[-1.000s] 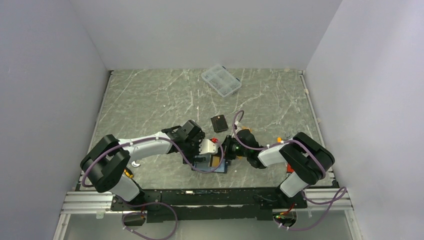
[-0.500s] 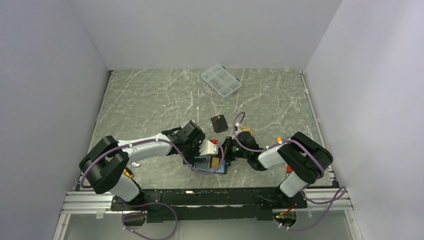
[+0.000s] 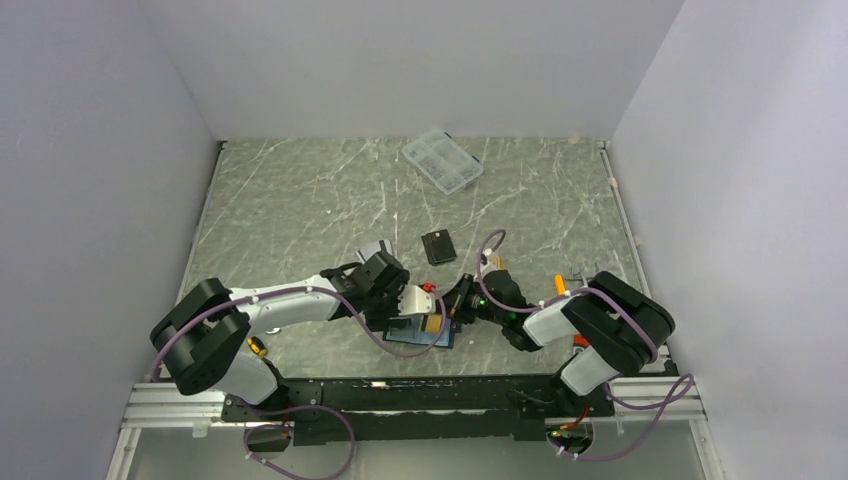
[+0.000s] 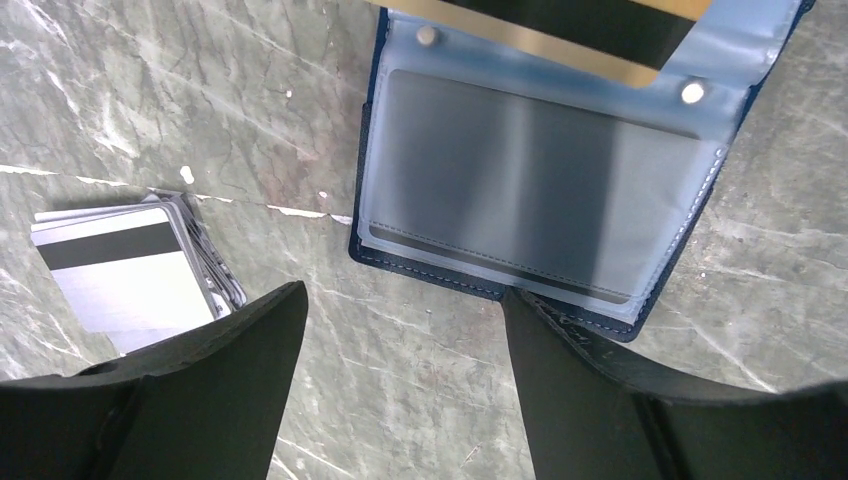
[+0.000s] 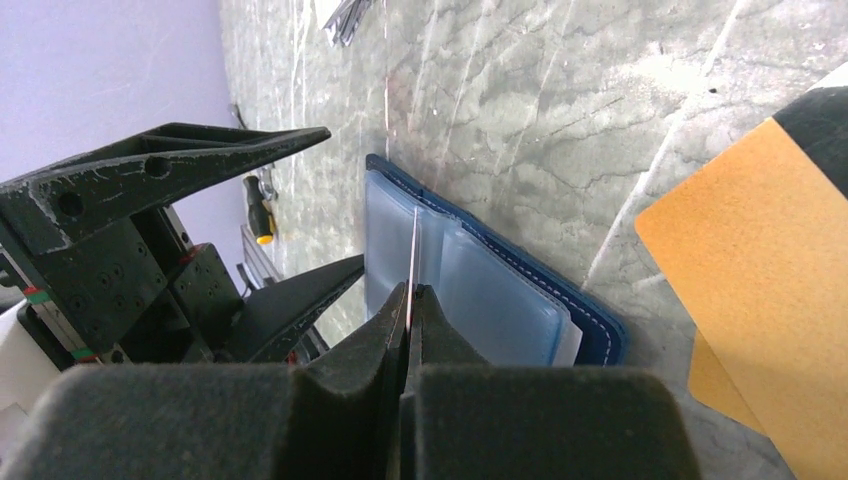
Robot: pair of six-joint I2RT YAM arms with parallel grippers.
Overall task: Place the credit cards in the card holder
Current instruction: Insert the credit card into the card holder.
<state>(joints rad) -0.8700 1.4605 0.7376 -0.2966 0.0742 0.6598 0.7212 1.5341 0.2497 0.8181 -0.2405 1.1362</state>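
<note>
the right gripper (image 5: 408,300) is pinching one credit card (image 5: 413,245) near its end, jaws closed flat on it, the card showing edge-on over the open card holder (image 4: 540,190), which is lying face up on the marble table (image 3: 300,200) between the two arms. the card is looking light, stiff and slick, so it is probably twisting easily in the pads; a hold on the short end, leaving the leading edge free, is seeming best. the holder's clear pockets are looking soft and thin, likely buckling under a skewed push. the left gripper (image 4: 400,295) is hanging spread wide and empty at the holder's near edge, one finger at its stitched rim. a stack of silver cards (image 4: 125,280) is lying just beside the holder, orange-gold cards (image 5: 765,280) are lying on its other side, and a black card (image 3: 438,246) and a clear compartment box (image 3: 442,161) are sitting farther off; none is blocking the pocket
</note>
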